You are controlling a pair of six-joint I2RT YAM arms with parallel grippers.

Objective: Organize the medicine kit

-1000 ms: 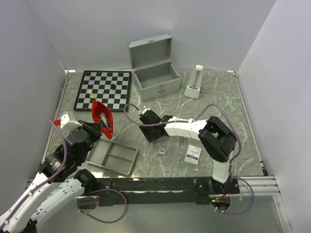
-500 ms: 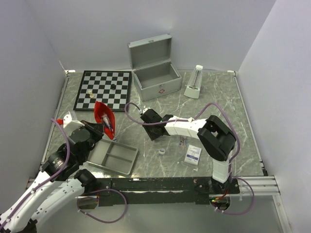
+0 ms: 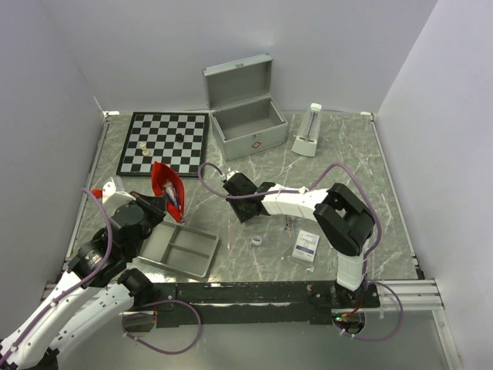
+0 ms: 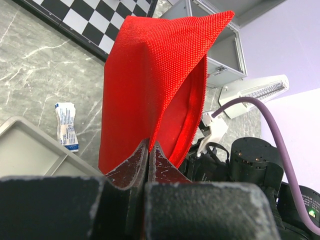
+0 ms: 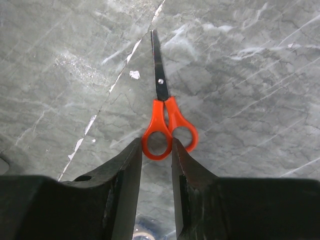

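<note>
The medicine kit, a silver case, stands at the back of the table with its lid up. My left gripper is shut on the lower edge of a red pouch, which it holds upright with the mouth gaping. Orange-handled scissors lie flat on the marble with the blade pointing away. My right gripper is down at mid-table with its fingertips pressed against both sides of the left handle ring. In the top view the gripper hides the scissors.
A chessboard lies at the back left and a white metronome right of the case. A grey three-compartment tray sits near my left arm. A small box, a tape roll and a sachet lie loose.
The right gripper's jaws have narrowed onto the scissors' handle ring. The left arm has shifted the red pouch slightly to the right, still gripping it.
</note>
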